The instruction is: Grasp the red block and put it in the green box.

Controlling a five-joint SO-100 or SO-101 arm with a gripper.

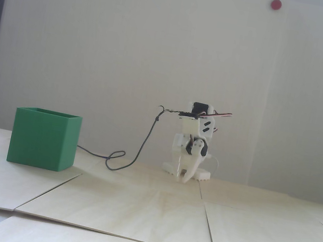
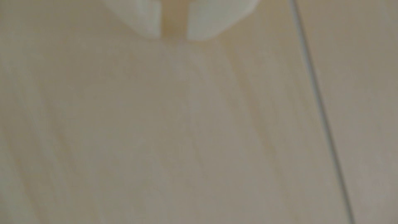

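Note:
The green box [image 1: 44, 140] stands open-topped on the pale wooden table at the left of the fixed view. The white arm is folded low at the back centre. My gripper [image 1: 182, 178] points down with its tips just above the table, well to the right of the box. In the wrist view my gripper [image 2: 174, 37] shows as two white fingertips [image 2: 146, 19] at the top edge, a narrow gap apart, with bare table between them and nothing held. The red block is not in view in either frame; the inside of the box is hidden.
A dark cable [image 1: 142, 142] loops from the arm down onto the table between arm and box. The table is made of wooden panels with seams [image 1: 209, 225]; one seam [image 2: 318, 103] runs down the right of the wrist view. Green and red dots [image 1: 276, 4] sit high on the white wall.

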